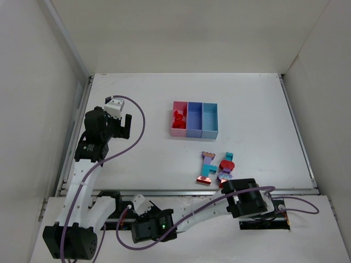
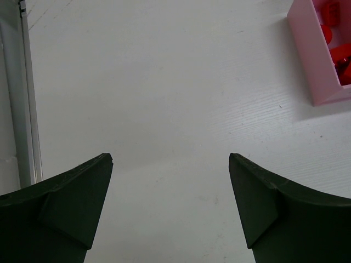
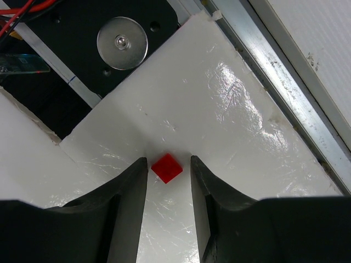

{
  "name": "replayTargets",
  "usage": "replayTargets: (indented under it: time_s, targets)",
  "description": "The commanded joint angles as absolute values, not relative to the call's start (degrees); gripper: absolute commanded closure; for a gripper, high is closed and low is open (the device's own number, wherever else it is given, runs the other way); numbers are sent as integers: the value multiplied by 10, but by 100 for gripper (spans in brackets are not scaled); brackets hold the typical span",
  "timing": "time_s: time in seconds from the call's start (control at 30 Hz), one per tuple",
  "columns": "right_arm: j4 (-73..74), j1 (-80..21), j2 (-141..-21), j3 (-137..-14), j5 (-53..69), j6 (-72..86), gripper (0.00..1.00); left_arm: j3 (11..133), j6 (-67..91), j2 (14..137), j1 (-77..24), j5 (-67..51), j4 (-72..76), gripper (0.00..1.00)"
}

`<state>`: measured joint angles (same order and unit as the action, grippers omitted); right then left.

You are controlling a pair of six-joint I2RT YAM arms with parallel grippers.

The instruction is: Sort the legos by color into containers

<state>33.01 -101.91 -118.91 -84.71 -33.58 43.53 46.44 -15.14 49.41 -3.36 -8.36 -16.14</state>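
Along the near right edge an aluminium rail [image 3: 274, 71] runs between the table [image 1: 137, 159] and a glossy white ledge [image 3: 219, 126], and a black base plate [image 3: 82, 55] with a round metal disc [image 3: 122, 35] sits just beyond that ledge, red wires [image 3: 22, 6] at its corner. The right gripper [image 3: 168, 160] hangs over the ledge, on the near side of the rail, jaws partly apart, and one small red brick [image 3: 166, 167] lies flat on the ledge right between its fingertips, a thin gap showing on either side, so nothing is clamped. Just far of the rail, on the table, a loose clump of legos [image 1: 208, 167] in red, teal and lavender lies near the right wrist. Farther in, mid-table, stand the joined containers: pink bin [image 1: 178, 133] on the left with red legos [image 1: 179, 116] inside, purple-blue bin [image 1: 194, 133] in the middle, light blue bin [image 1: 210, 134] on the right. The left gripper [image 2: 170, 159] hovers over bare table well left of the pink bin, jaws spread wide and holding nothing
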Motion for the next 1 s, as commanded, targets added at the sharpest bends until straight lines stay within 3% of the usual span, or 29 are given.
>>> replayTargets:
  time_s: [0.0,0.97]
  targets:
    - [344,-1013,-1189,-845,-325,447,58,472,-150,491,-32,-83,-155,15]
    - [394,-1018,-1196,-852,-309,487,59,472,-150,491,-32,-83,-155,15]
